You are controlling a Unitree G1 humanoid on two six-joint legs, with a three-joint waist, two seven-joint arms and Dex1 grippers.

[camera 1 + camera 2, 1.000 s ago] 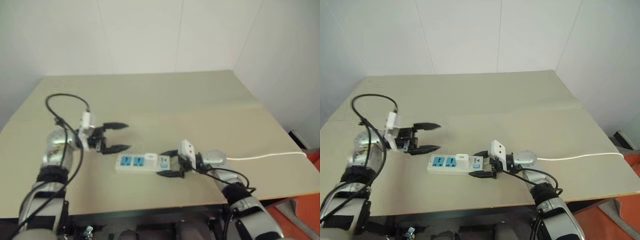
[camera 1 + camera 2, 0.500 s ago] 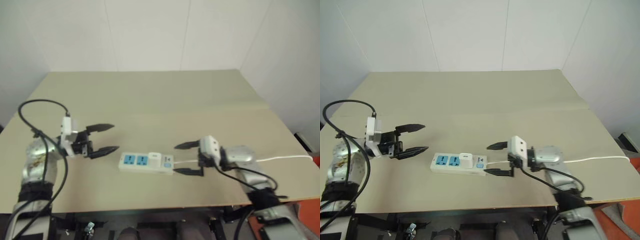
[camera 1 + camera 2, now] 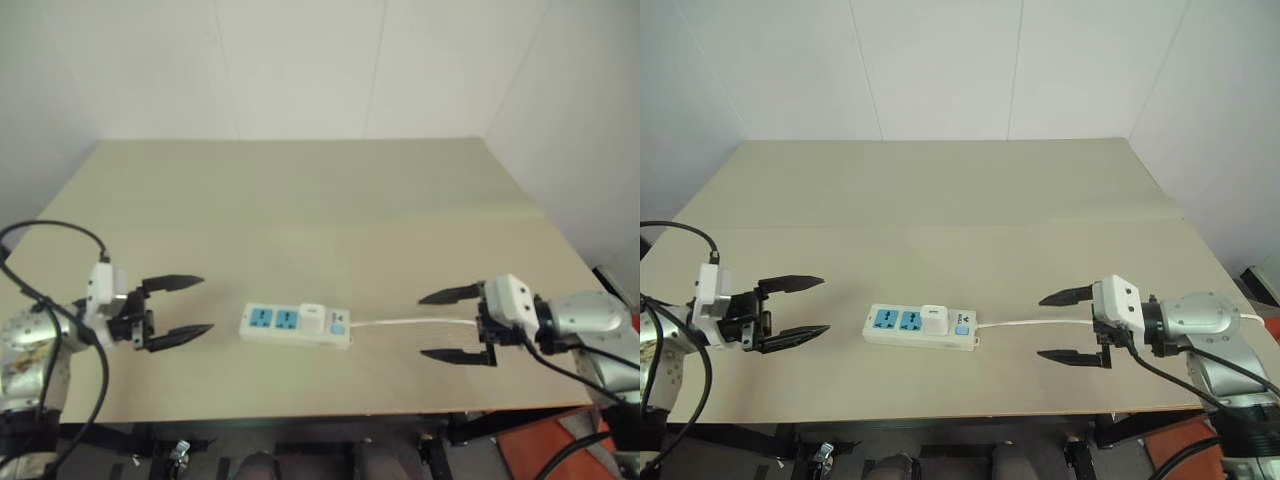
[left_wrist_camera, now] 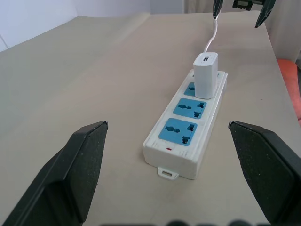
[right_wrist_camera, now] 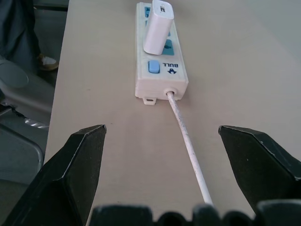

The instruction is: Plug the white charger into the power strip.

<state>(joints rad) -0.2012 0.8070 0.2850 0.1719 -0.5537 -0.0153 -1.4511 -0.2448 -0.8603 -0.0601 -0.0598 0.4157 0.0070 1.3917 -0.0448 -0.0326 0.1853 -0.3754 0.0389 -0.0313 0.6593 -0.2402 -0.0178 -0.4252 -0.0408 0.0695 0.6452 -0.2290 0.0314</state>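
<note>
Since the white charger (image 3: 934, 317) stands upright in the power strip (image 3: 920, 327) socket nearest the switch end, mid-desk (image 3: 940, 190), I'd call the plug-in done. Left gripper (image 3: 792, 310) & right gripper (image 3: 1068, 326) both spread wide, empty, well apart from the strip.

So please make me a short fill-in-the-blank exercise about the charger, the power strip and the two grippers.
1. The white charger stands plugged into the power strip, in the socket nearest its ____ end.
2. ____ blue sockets stay free.
3. Both the left gripper and the right gripper are ____.

Missing words: cord; two; open
</note>
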